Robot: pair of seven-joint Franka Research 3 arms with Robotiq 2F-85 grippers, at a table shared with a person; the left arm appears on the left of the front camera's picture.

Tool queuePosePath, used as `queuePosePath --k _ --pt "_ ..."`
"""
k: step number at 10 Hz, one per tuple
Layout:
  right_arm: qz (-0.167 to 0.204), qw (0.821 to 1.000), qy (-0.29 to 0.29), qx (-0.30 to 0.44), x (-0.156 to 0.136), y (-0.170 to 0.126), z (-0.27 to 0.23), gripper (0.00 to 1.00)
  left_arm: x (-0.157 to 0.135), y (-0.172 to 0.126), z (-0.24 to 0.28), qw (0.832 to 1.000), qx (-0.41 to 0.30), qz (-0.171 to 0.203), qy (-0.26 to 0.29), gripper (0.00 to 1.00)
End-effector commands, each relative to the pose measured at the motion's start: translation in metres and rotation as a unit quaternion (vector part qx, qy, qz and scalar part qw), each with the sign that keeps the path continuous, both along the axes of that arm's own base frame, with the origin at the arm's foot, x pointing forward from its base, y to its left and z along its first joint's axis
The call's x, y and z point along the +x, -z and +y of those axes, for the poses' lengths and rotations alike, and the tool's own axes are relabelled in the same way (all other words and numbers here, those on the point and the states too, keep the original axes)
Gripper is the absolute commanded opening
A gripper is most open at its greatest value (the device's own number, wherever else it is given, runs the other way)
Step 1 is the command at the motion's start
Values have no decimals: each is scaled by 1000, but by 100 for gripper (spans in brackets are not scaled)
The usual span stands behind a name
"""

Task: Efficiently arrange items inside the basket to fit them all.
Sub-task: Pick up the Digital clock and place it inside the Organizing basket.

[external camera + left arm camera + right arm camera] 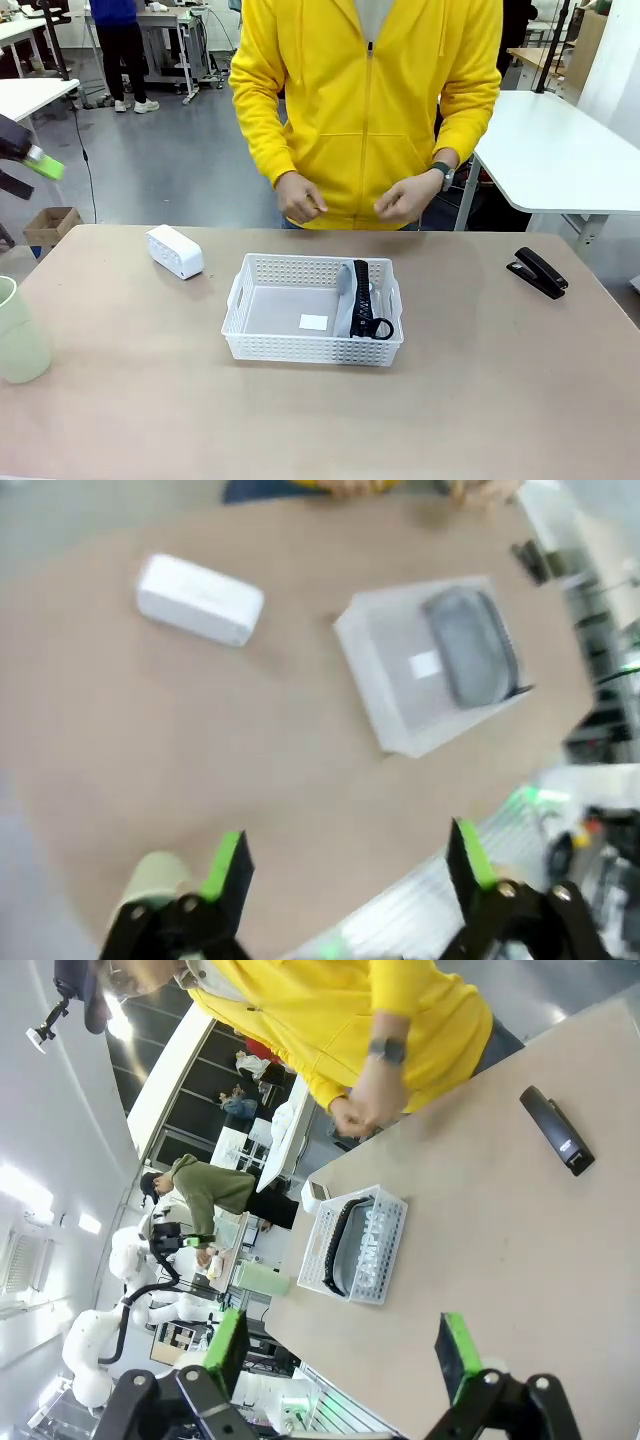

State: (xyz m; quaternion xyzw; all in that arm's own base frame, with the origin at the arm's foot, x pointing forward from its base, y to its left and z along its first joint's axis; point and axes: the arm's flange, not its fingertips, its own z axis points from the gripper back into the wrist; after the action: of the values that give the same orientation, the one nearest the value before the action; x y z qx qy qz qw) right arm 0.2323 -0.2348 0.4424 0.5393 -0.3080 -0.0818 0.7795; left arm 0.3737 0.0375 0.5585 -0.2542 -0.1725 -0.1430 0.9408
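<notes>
Left gripper (347, 840) wide open, empty; I'd grab the box (200, 598) across its short side, lay it flat beside the pouch (468, 645).

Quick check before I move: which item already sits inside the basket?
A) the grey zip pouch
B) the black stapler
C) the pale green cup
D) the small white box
A: the grey zip pouch lies along the right side of the white basket, while the white box, black stapler and green cup rest on the table outside it.
</notes>
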Motion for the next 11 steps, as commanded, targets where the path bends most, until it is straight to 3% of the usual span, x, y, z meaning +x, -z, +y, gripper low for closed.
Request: queuePosePath --k 1,3,5,8,11 --pt "-19 1000 1 0 2 -2 -3 100 42 13 -17 993 98 66 14 100" --pt "-19 1000 1 0 2 -2 -3 100 83 37 -54 979 179 99 21 100" --pt "-19 1000 1 0 2 -2 -3 100 114 62 -78 971 217 105 1 100" --pt "-19 1000 1 0 2 -2 -3 100 148 123 -95 960 255 67 -94 100" --pt "-19 1000 1 0 2 -2 -3 100 159 138 -117 962 255 21 -93 100"
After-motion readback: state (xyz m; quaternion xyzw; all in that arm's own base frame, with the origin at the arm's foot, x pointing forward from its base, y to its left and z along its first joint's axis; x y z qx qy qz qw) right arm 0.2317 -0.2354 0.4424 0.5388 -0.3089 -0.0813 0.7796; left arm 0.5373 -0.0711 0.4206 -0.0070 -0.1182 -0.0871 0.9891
